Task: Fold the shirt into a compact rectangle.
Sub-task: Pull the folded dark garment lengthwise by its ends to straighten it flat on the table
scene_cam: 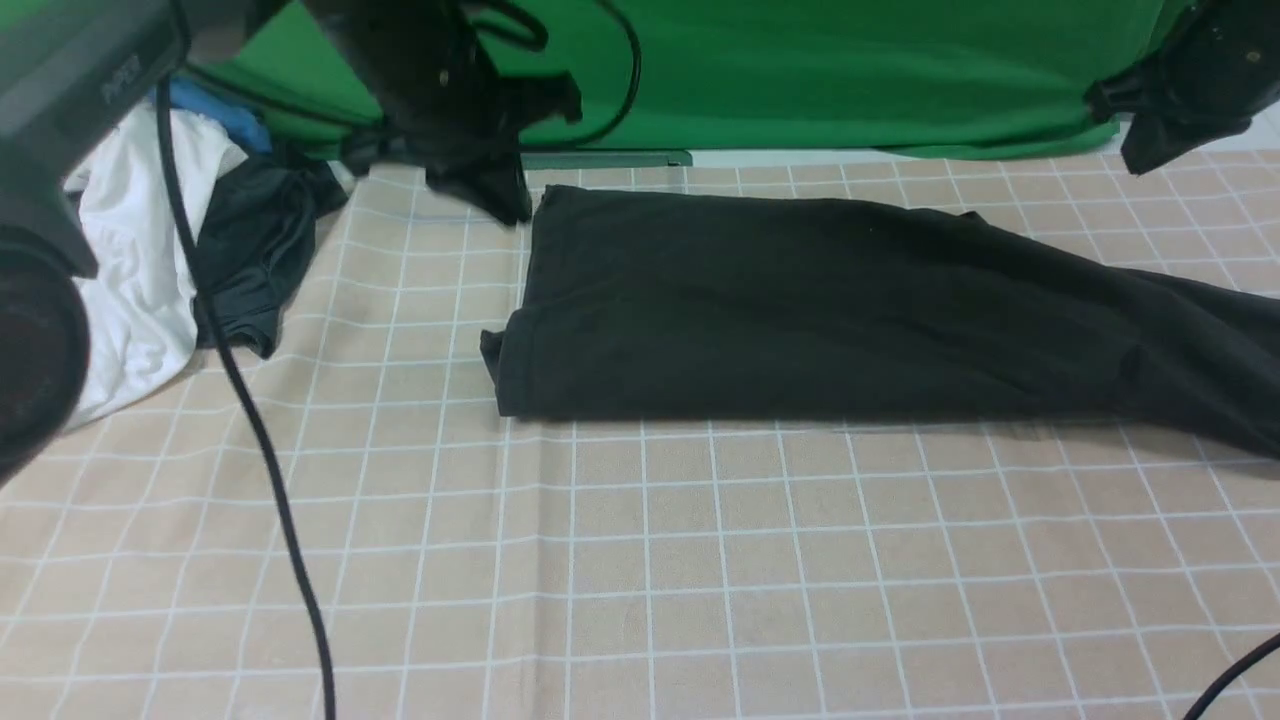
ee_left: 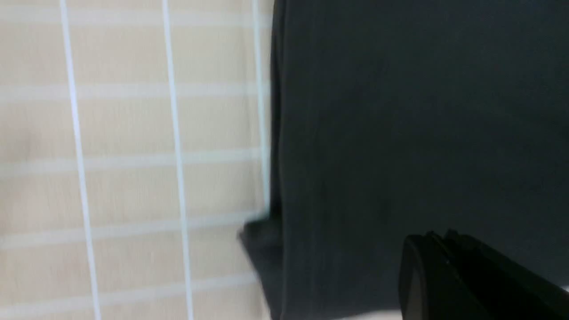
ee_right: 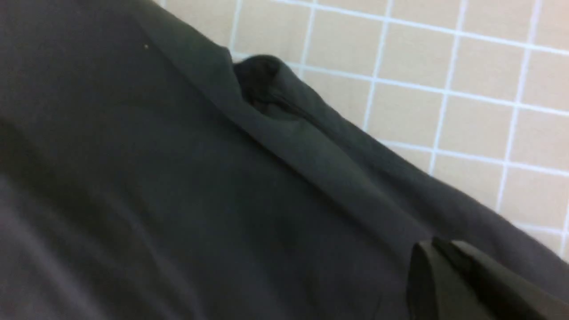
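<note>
The black shirt (scene_cam: 800,310) lies on the checked tablecloth as a long folded band, running from mid-table to the right edge of the front view. No print shows on it. My left gripper (scene_cam: 508,205) hangs shut just off the shirt's far left corner. In the left wrist view its closed tips (ee_left: 438,235) sit over the black cloth (ee_left: 400,111) with nothing between them. My right gripper (scene_cam: 1140,158) is shut at the far right, above the table behind the shirt. Its closed, empty tips (ee_right: 438,243) hover over a rumpled fold of the shirt (ee_right: 178,178).
A white garment (scene_cam: 130,280) and a smaller dark garment (scene_cam: 255,260) are heaped at the far left, with something blue (scene_cam: 215,105) behind them. A green backdrop (scene_cam: 800,70) closes the far side. Black cables cross the cloth at the left (scene_cam: 260,430) and at the near right corner (scene_cam: 1235,670).
</note>
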Robot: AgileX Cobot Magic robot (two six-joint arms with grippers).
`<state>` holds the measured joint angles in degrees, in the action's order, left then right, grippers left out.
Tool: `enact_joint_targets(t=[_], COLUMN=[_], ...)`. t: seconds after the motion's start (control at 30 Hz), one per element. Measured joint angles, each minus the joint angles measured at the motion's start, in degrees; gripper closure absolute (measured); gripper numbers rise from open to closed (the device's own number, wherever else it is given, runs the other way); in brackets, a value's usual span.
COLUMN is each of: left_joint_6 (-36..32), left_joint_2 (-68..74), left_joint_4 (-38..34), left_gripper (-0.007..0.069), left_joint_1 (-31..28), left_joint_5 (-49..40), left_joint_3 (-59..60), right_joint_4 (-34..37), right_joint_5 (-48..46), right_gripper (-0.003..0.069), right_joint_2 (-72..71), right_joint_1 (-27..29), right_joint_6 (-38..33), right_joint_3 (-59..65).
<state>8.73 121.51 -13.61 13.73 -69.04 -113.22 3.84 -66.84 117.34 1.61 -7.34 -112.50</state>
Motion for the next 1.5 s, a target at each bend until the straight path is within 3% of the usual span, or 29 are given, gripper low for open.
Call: enact_joint_targets(t=[0.23, 0.4, 0.57, 0.73, 0.87, 1.03, 1.17, 1.3, 1.47, 1.5], left_joint_6=[-0.2, 0.2, 3.1, 3.7, 1.9, -0.7, -1.3, -1.5, -4.2, -4.6], left_joint_2=[-0.8, -1.2, -0.8, 2.4, 5.8, 7.4, 7.7, 8.0, 8.3, 8.4], left_joint_4=[-0.7, 0.2, 4.2, 4.4, -0.6, -6.5, -8.2, -9.9, -12.1, -12.6], left_gripper=[0.0577, 0.0435, 0.0216, 0.0046, 0.0009, 0.0027, 0.0103, 0.0242, 0.0508, 0.0512], left_joint_1=[0.1, 0.1, 0.1, 0.1, 0.1, 0.0, 0.0, 0.0, -0.2, -0.6], left_joint_5=[-1.1, 0.1, 5.4, 8.0, 8.6, 9.2, 10.2, 10.4, 9.7, 8.7], left_joint_3=[10.5, 9.4, 9.1, 9.1, 9.1, 8.7, 8.7, 8.7, 8.7, 8.7], right_joint_4=[0.3, 0.2, 0.2, 0.2, 0.2, 0.2, 0.3, 0.3, 0.2, 0.2], right_joint_5=[5.6, 10.0, 10.7, 10.1, 10.1, 10.0, 10.0, 9.9, 7.3, 6.1], right_gripper=[0.0634, 0.0634, 0.0634, 0.0634, 0.0634, 0.0634, 0.0634, 0.0634, 0.0634, 0.0635], right_joint_2=[-9.2, -15.0, -16.6, -16.6, -16.6, -16.6, -16.6, -16.6, -16.6, -16.6], right_joint_1=[-0.1, -0.1, -0.1, -0.1, -0.1, -0.1, -0.1, -0.1, -0.1, 0.0], right_joint_6=[0.0, 0.9, 2.0, 2.0, 2.0, 2.0, 2.0, 1.9, 1.7, 1.7], right_joint_3=[11.3, 17.8, 18.8, 19.0, 19.0, 19.1, 19.1, 19.1, 19.1, 19.1])
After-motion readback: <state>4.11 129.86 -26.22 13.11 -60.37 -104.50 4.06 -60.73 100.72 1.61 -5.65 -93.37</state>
